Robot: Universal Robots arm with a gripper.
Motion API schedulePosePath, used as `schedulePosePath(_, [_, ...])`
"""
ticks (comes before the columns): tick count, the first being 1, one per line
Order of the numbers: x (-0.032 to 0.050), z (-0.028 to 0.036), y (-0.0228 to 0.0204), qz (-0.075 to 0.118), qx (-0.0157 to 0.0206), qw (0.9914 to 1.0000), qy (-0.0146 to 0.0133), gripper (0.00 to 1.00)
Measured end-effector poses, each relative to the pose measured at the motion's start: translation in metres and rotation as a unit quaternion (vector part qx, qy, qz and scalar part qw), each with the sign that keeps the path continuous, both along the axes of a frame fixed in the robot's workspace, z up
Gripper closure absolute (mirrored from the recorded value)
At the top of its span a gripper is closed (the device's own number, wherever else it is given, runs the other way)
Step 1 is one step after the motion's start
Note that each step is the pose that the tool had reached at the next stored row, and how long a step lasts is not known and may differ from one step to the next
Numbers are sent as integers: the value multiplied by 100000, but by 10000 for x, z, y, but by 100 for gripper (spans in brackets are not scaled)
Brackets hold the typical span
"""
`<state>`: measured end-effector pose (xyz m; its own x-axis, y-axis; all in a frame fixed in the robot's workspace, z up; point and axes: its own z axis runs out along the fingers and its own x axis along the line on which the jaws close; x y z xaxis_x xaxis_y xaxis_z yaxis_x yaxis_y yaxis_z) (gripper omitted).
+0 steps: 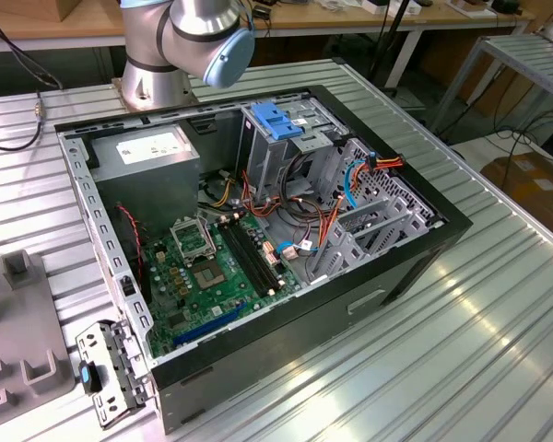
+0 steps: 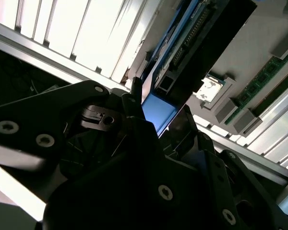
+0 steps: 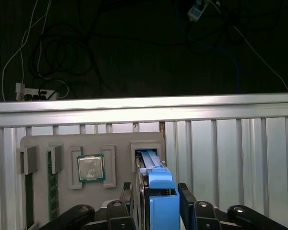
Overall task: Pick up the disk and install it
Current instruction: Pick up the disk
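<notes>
A slatted aluminium table [image 1: 498, 313] carried an open black computer case [image 1: 258, 336], lying on its side. Behind the case stood the base of the silver arm [image 1: 180, 37], its light-blue-capped shoulder joint turned toward the case.

Inside the case, a grey power supply [image 1: 152, 157] with a white sticker sat in the corner nearest the arm's base. A green motherboard [image 1: 189, 272] covered the case floor. A metal drive cage [image 1: 286, 157] topped by a blue latch [image 1: 276, 120] rose beside it, with red and orange cables trailing around it. I could not make out the sticker's print.

In the first wrist view, a grey holder tray [image 3: 62, 143] lay on the table slats. The disk [image 3: 161, 201] stood on edge in one of the tray's slots, its blue rail facing the camera. The gripper [image 3: 156, 189] was closed on the disk, one black finger pressed against each side. A processor chip [image 3: 91, 167] sat in the recess next to the disk's slot. Beyond it, green memory sticks [image 3: 51, 187] stood on edge in narrow slots.
</notes>
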<state>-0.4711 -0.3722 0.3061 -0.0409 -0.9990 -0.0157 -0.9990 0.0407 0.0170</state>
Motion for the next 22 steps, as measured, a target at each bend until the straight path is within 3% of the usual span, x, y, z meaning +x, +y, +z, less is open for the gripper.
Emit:
schedulePosePath(13, [1, -6, 0, 3, -53, 100000, 148, 50])
schedulePosePath(17, [-1, -54, 0, 2, -65, 100000, 126, 50])
schedulePosePath(18, [-2, -74, 0, 3, -67, 100000, 91, 50])
schedulePosePath(21, [-22, -108, 0, 357, -62, 99997, -609, 50])
schedulePosePath(22, [-24, -107, 0, 382, -65, 99997, -616, 50])
